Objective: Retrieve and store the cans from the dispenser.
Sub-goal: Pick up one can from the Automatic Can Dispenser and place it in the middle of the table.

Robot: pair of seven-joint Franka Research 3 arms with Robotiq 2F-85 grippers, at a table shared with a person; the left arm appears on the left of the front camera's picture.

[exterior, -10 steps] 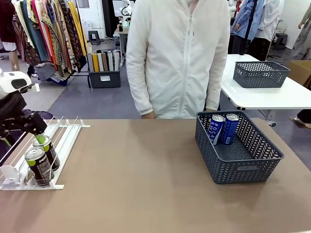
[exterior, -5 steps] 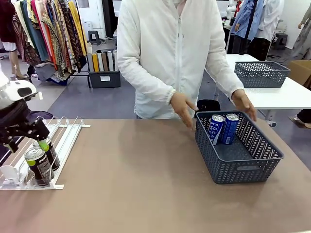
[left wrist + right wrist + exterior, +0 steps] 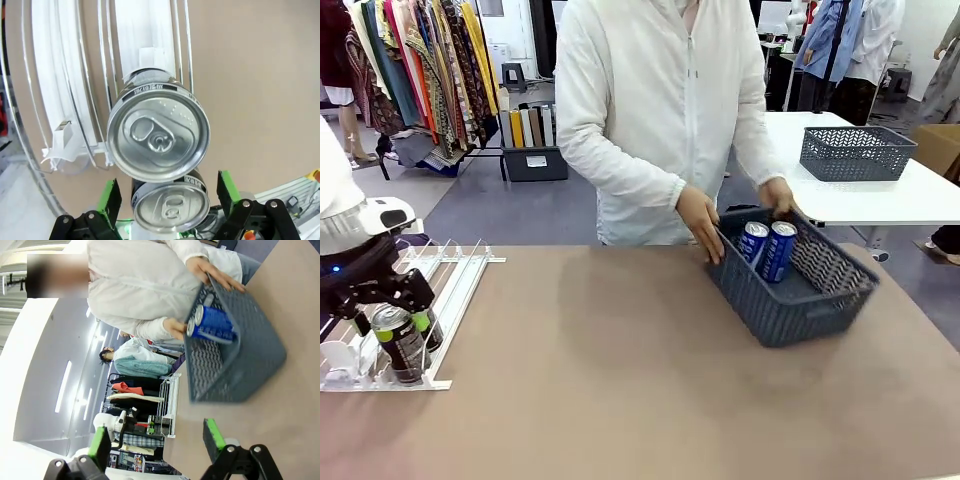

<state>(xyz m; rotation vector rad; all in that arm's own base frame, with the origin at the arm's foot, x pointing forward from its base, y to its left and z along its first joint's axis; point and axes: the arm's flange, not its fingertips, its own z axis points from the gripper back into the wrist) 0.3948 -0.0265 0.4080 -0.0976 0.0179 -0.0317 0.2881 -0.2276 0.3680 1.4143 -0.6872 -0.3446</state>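
Note:
Two black cans with green tops stand at the low end of the white dispenser (image 3: 460, 275) on the table's left: a front can (image 3: 398, 340) and a rear can (image 3: 428, 328) half hidden behind it. My left gripper (image 3: 392, 300) hangs over them, open. From the left wrist, the rear can looms large against the dispenser (image 3: 150, 30), and the front can sits between the open left gripper's (image 3: 167, 197) green pads (image 3: 109, 200). Two blue cans (image 3: 765, 248) stand in the grey basket (image 3: 800, 300). My right gripper (image 3: 156, 442) is open with nothing between its fingers.
A person in a white jacket holds the basket tilted at the far edge, one hand (image 3: 700, 220) on its left rim, the other (image 3: 780, 195) at its back. The right wrist view also shows the basket (image 3: 240, 365). A second grey basket (image 3: 855, 150) sits on a white table behind.
The person reached in, gripped the basket and tipped it up, shifting it left. My left gripper came down over the cans in the dispenser, still open.

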